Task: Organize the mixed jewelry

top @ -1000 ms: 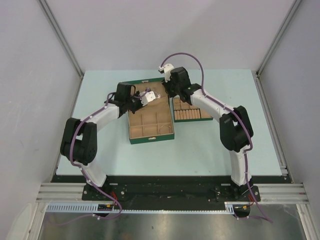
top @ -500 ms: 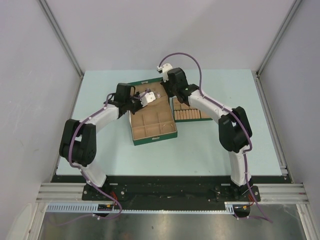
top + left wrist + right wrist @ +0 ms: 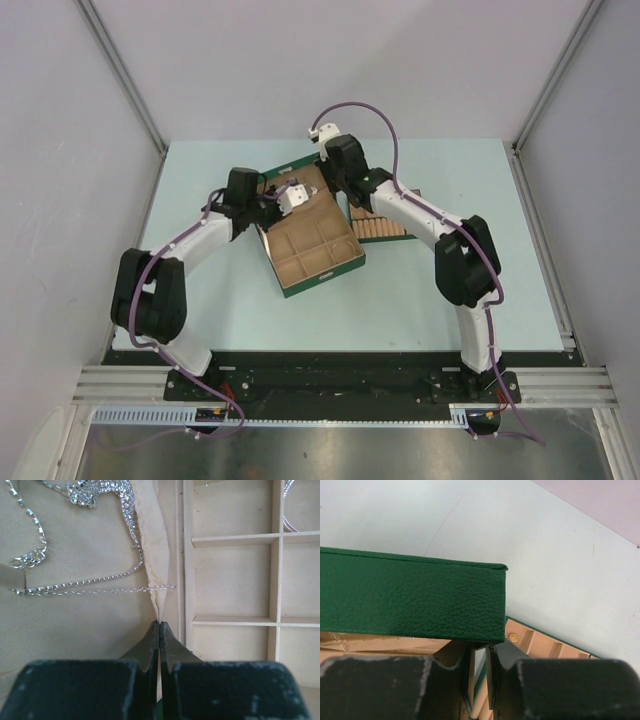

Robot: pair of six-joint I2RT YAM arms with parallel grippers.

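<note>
Pale table (image 3: 470, 180). Green box (image 3: 325, 283) sits skewed at centre, its near right corner beside the small tan tray (image 3: 385, 228). Right gripper (image 3: 480, 652) – jaws nearly together, clamped on a thin wall of the box. Left gripper (image 3: 159, 626) – tips pressed tight, pinching the fold of cream lining (image 3: 150, 555). Necklace (image 3: 100, 491) lies spread in the box's open section, behind the divided compartments. Bangle (image 3: 290, 522) is in the near right compartment, only partly seen.

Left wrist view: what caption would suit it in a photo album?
The dark left gripper pinches a cream fabric fold, between a sparkly silver chain necklace and tan divided compartments.
</note>
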